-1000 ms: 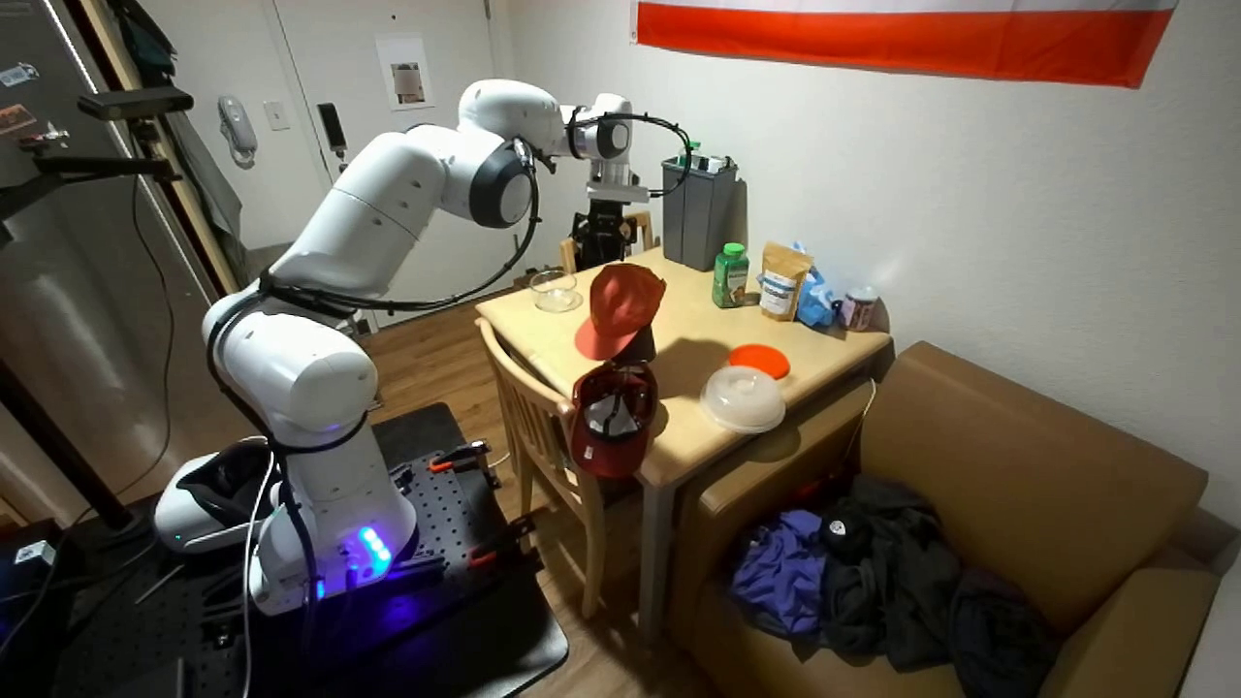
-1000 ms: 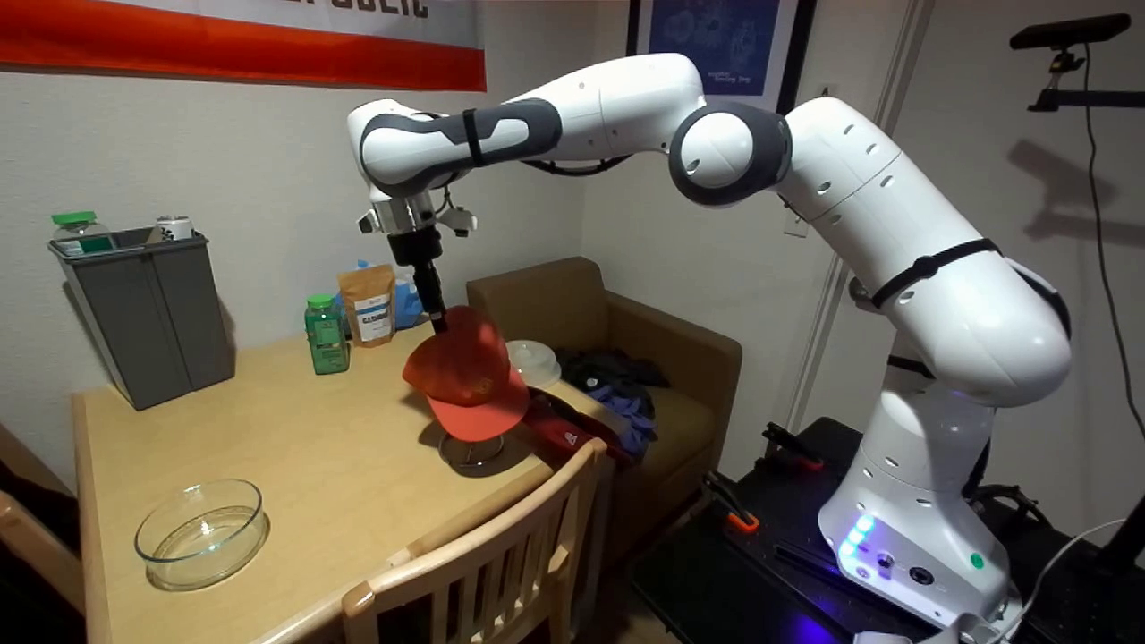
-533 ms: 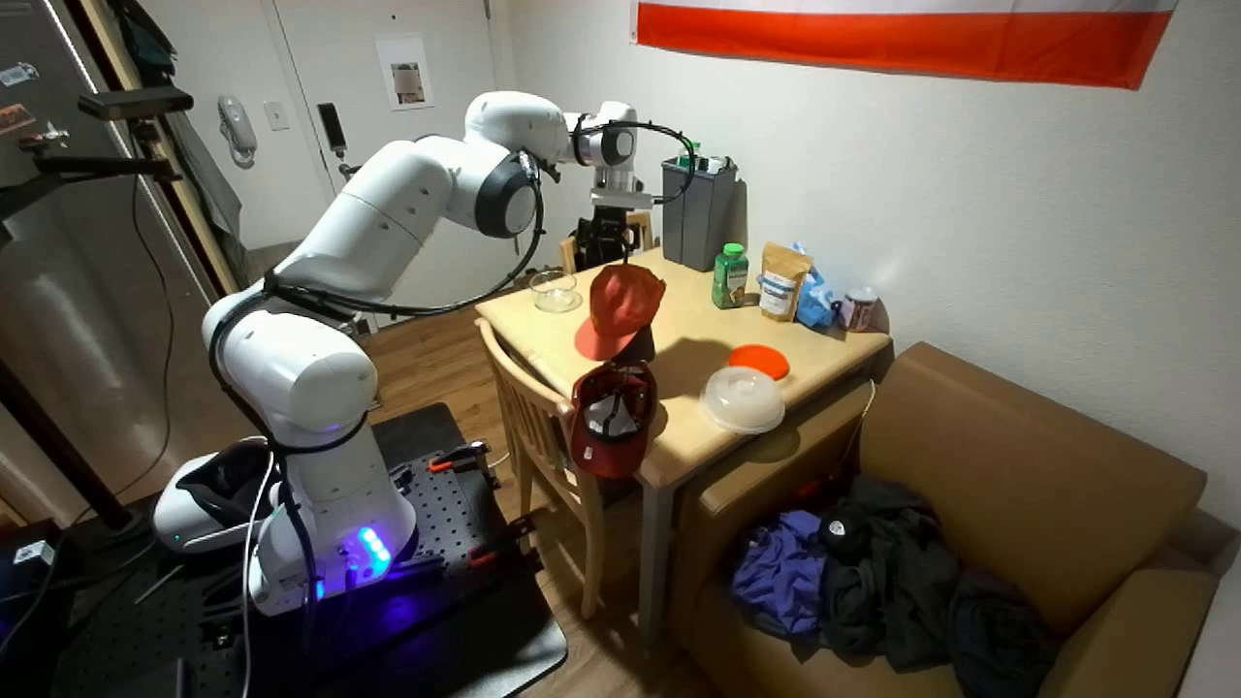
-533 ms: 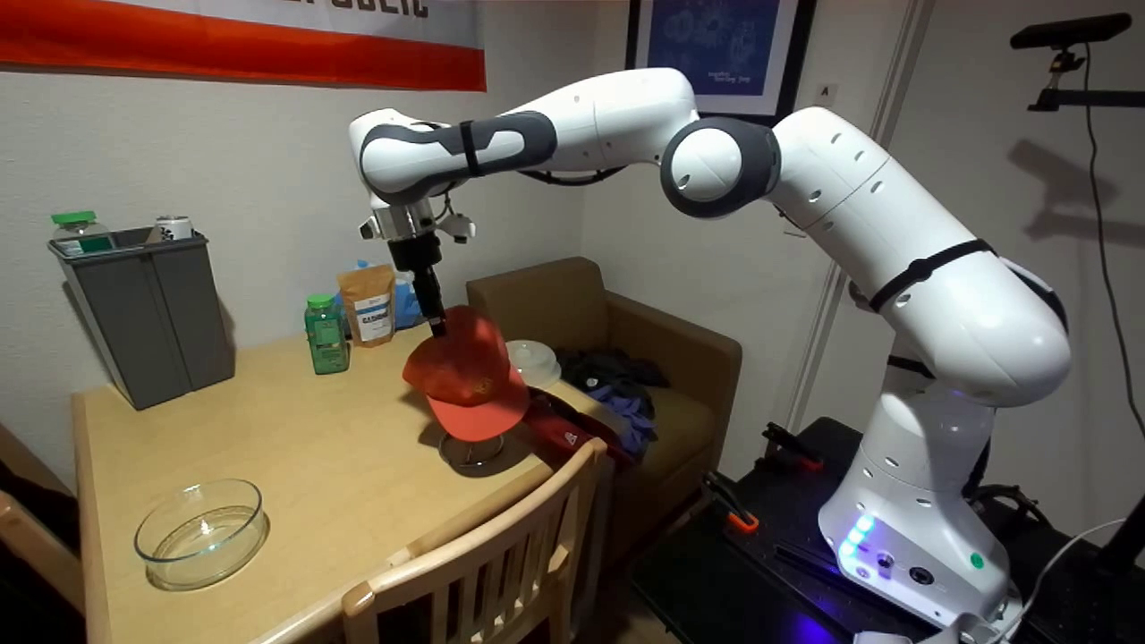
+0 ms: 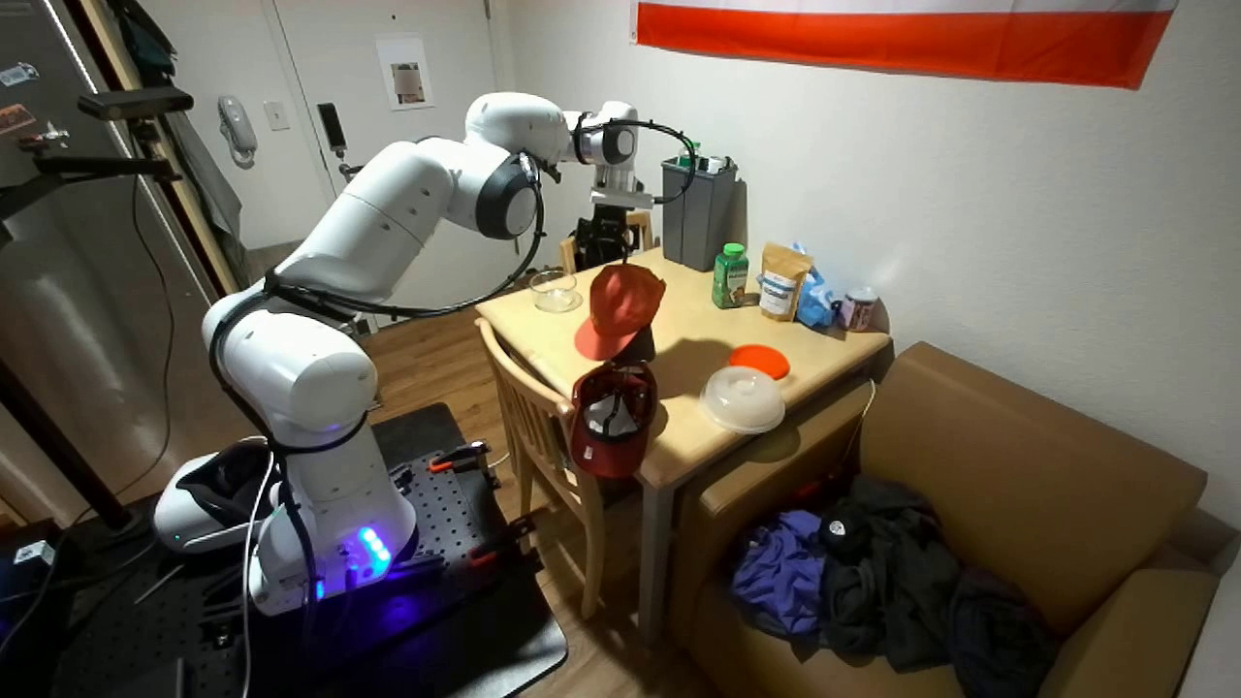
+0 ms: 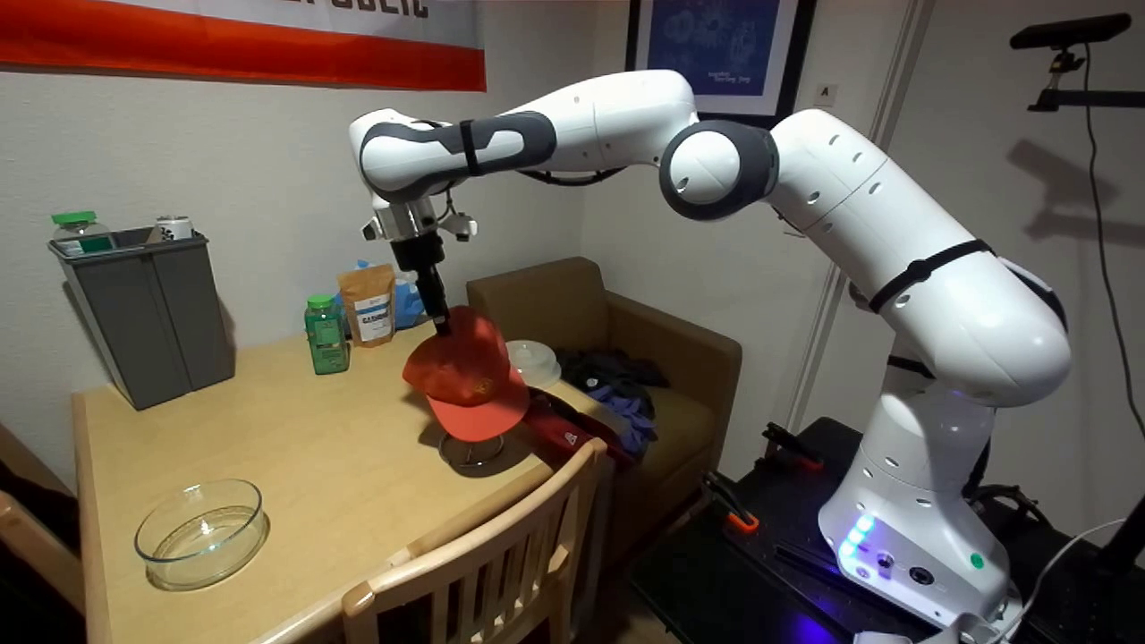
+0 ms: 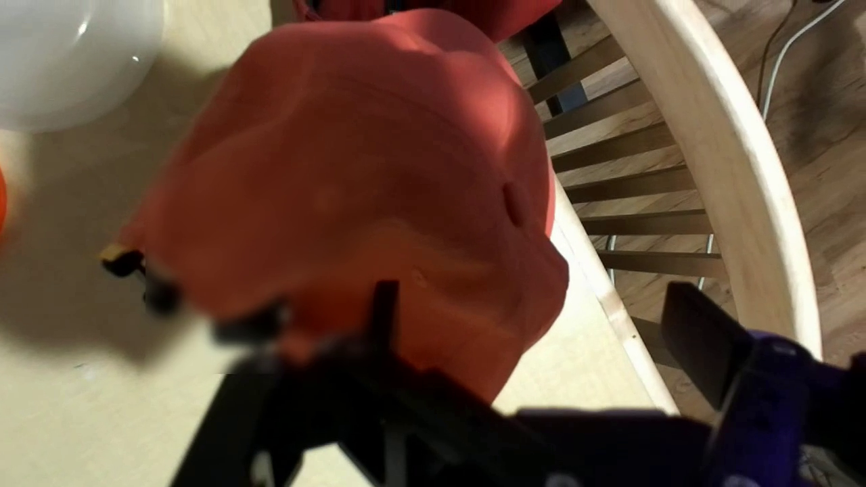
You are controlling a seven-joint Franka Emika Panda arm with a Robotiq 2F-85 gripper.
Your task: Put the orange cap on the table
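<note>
Nearest, a chair (image 6: 474, 534) stands at the edge of the counter (image 6: 331, 456). A bowl (image 6: 204, 568) of clear glass sits on the near part of the top. By the corner is a red cap (image 5: 620, 446), its hollow side showing in an exterior view; what bears it I cannot tell.

Just beyond, the orange cap (image 6: 465, 367) is raised above the counter over a stand (image 6: 471, 463) whose upper part it hides. Its brim slopes down toward the chair, and the stand's round base rests on the counter.

The hand (image 6: 442, 327) hangs by the upper part of the crown, its fingers spread wide, holding nothing. In the wrist view one finger shows in front of the cloth and the other past the cap's edge, in front of the chair. Whether either touches the cloth I cannot tell.

On the side next to the sofa (image 5: 979, 446) lies a lid (image 5: 744, 399), domed and pale, with an orange dish (image 5: 761, 362) just beside it; clothes (image 5: 882, 582) are heaped on the sofa.

Farther back, a bottle (image 6: 326, 338), a pouch (image 6: 368, 309), a bag (image 5: 816, 302) and a jar (image 5: 858, 310) stand near one another. A bin (image 6: 143, 313) stands close to the wall (image 6: 286, 197), where a flag (image 6: 241, 54) hangs higher up.
</note>
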